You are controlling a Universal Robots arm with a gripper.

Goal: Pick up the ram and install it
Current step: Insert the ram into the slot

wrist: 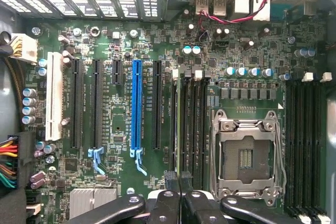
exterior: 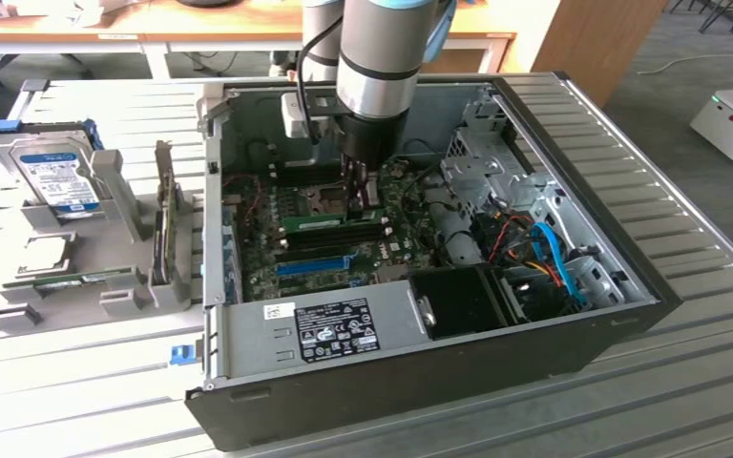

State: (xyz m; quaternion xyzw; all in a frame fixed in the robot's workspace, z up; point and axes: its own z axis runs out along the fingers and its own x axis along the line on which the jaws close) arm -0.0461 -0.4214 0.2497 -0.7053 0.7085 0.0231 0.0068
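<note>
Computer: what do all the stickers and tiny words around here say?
No text can be read.
Too blurred: the sticker on the power supply.
Too small: the blue label on the hard drive.
Too small: the white lettering beside the blue slot.

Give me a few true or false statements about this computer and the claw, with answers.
1. The computer case lies open. True.
2. The claw is wide open. False: it is shut on the ram, above the motherboard.
3. The hard drive is inside the case. False: it stands in a grey holder outside it, at the exterior view's left.
4. The processor socket is empty. True.
5. The ram lies on the table. False: the claw holds it on edge, over a black memory slot.
</note>
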